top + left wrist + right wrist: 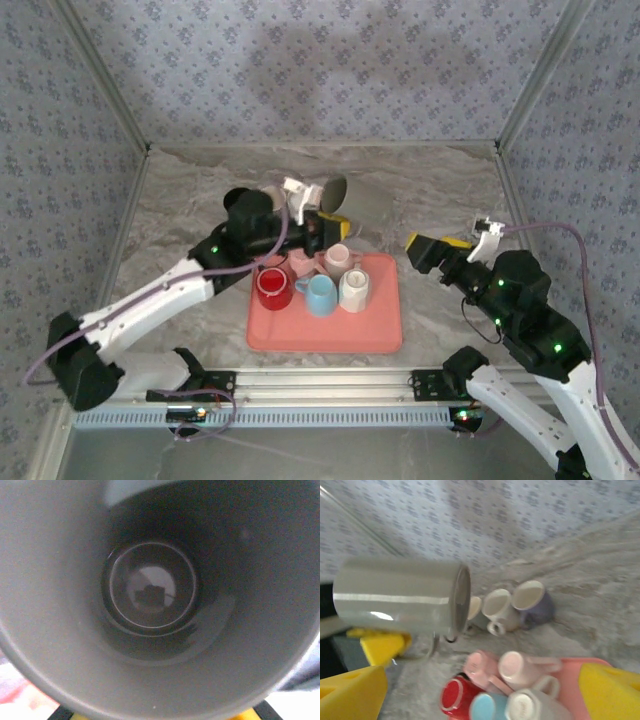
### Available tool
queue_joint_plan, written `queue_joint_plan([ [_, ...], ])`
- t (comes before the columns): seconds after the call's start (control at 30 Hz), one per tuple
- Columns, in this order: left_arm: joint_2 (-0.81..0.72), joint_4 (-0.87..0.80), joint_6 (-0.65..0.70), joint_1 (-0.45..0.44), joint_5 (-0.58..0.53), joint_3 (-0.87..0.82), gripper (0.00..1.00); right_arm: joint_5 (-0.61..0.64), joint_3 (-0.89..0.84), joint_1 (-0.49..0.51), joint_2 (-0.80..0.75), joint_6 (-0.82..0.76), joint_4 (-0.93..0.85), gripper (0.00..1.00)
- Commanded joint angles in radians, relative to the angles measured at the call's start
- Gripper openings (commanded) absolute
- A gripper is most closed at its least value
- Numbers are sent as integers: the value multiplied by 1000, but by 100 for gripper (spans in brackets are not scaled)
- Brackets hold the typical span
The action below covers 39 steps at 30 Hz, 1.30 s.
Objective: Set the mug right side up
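Note:
A tall grey mug [362, 203] hangs on its side above the table, just behind the tray. Its mouth faces my left gripper [325, 213], which is shut on the handle. The left wrist view looks straight into the grey mug [150, 587], with yellow fingertips [245, 715] peeking out below its wall. The right wrist view has the grey mug [395, 597] lying level, base to the right. My right gripper [432, 250] stands open to the right of the tray, apart from the mug, nothing between its yellow fingers [610, 690].
A coral tray [325, 335] holds several small mugs bottom up: red [273, 287], blue [320, 294], white [353, 290], pink [340, 260]. Behind it, under the grey mug, a purple mug [535, 602] and a white mug [497, 607] stand mouth up. Patterned walls enclose the table.

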Motion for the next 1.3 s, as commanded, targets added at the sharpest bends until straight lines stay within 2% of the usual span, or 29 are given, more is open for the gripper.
queue_joint_plan([
  [0.0,160,-243,165,-25,-317,191,0,111,37,-5,-19,-76,-129,100],
  [0.1,328,-352,173,-43,-450,349,0,185,64,-4,-23,-102,-184,100],
  [0.37,686,-470,168,-82,-575,688,0,290,63,-5,-71,-134,-261,100],
  [0.5,821,-530,126,-93,-592,829,0,295,46,-4,-80,-120,-280,100],
  [0.7,1042,-785,56,-118,-778,1202,0,278,24,-4,-90,-118,-293,100],
  [0.8,1137,-884,40,-122,-812,1363,0,273,11,-5,-98,-112,-292,100],
  [0.87,1166,-906,30,-122,-821,1406,0,271,9,-6,-101,-107,-294,100],
  [1.27,1200,-896,-25,-109,-781,1407,0,276,12,-4,-133,-93,-318,100],
])
